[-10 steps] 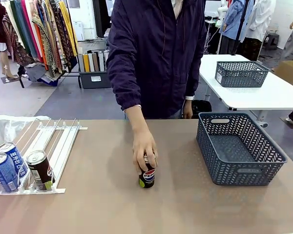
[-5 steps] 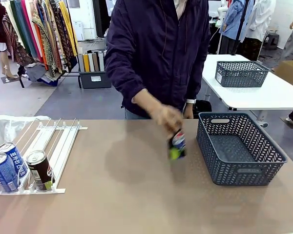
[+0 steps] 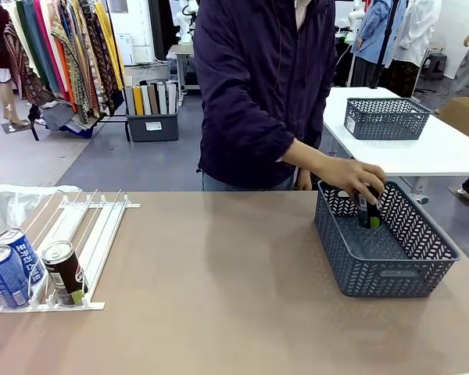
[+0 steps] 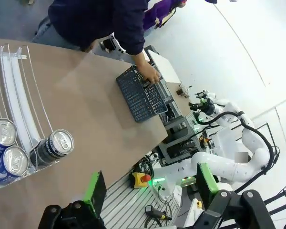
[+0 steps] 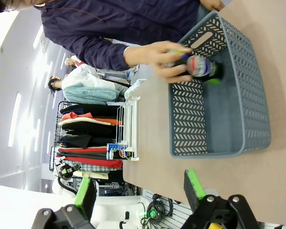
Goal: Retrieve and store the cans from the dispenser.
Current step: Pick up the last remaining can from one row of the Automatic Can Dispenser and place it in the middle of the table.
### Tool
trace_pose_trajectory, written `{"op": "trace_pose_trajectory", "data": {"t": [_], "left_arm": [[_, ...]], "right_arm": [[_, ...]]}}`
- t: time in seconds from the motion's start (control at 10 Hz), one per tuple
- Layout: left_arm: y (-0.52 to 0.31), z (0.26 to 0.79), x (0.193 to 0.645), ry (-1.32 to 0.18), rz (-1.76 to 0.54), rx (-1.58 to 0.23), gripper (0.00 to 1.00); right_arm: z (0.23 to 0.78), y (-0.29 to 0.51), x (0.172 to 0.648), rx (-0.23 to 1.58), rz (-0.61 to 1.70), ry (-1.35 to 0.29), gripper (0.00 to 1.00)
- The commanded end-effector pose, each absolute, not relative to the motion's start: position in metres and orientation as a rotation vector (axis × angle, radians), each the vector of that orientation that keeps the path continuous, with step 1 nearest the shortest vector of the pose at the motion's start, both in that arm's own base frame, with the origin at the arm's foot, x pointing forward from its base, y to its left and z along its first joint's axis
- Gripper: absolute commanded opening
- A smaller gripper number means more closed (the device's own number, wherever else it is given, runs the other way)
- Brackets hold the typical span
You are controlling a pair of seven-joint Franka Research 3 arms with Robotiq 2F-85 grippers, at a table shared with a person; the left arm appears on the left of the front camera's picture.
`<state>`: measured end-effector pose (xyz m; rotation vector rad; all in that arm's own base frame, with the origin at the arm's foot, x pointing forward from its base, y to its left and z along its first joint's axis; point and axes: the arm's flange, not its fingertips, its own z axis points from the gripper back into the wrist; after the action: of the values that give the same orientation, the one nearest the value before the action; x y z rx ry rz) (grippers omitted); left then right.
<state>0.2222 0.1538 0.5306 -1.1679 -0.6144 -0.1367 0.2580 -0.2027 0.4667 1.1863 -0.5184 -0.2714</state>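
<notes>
A big open hall, part garment store, part test lab: a rack of clothes, a crate of binders on the grey floor, a white desk carrying a basket.

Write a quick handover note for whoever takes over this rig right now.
Grippers: the left gripper is open and empty; the right gripper is open and empty.
The person's hand holds the black Pepsi can inside the grey-blue basket, not yet released.
The dispenser holds two blue cans and one black can at its near end.
Done: one can nearly stored. Left: three cans.
</notes>
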Motion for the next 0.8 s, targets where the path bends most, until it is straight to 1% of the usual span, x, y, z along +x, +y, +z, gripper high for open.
{"op": "trace_pose_trajectory", "data": {"t": [0.0,0.2,0.3,0.5,0.7], "left_arm": [[0.14,0.542,0.237,-0.531,-0.137,-1.108,1.0],[0.066,0.55,0.267,-0.32,-0.249,-0.865,1.0],[0.04,0.548,0.281,-0.291,-0.239,-0.713,1.0],[-0.002,0.537,0.295,-0.217,-0.256,-0.545,1.0],[-0.032,0.515,0.304,-0.17,-0.25,-0.341,1.0]], "right_arm": [[0.469,-0.205,0.258,1.194,-0.254,-0.533,1.0],[0.469,-0.205,0.258,1.194,-0.254,-0.533,1.0],[0.469,-0.205,0.258,1.194,-0.254,-0.533,1.0],[0.469,-0.205,0.258,1.194,-0.254,-0.533,1.0],[0.469,-0.205,0.258,1.194,-0.254,-0.533,1.0]]}}
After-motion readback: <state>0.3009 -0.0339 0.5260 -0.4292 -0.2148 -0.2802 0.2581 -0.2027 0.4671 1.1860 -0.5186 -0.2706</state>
